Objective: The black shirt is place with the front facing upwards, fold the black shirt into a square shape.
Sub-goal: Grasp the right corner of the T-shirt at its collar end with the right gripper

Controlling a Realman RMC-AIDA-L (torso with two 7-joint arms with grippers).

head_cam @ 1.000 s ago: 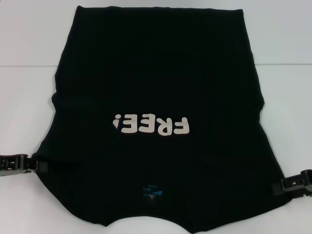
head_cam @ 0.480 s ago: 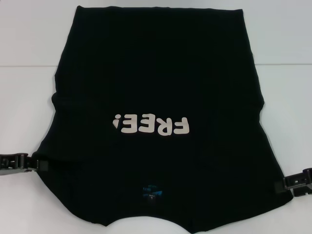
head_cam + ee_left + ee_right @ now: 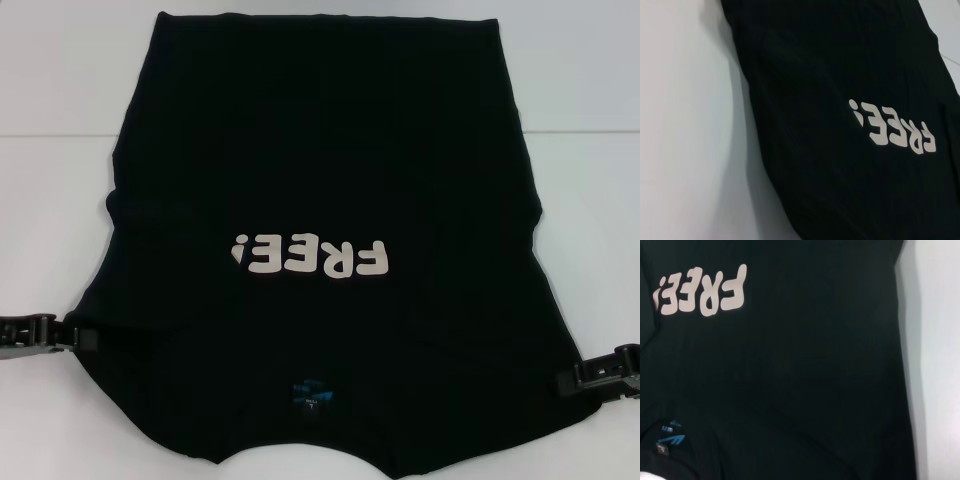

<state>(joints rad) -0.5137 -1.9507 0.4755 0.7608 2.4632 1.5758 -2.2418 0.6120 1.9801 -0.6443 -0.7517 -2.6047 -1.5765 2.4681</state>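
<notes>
Black shirt [image 3: 320, 230] flat on white table [image 3: 60, 200], print up, collar end near robot. Left gripper [image 3: 72, 337] unmoved at sleeve edge; right gripper [image 3: 580, 376] also unmoved since a second ago, touching opposite sleeve. Finger opening: cannot tell (dark on dark). Likely lining up sleeve folds.
</notes>
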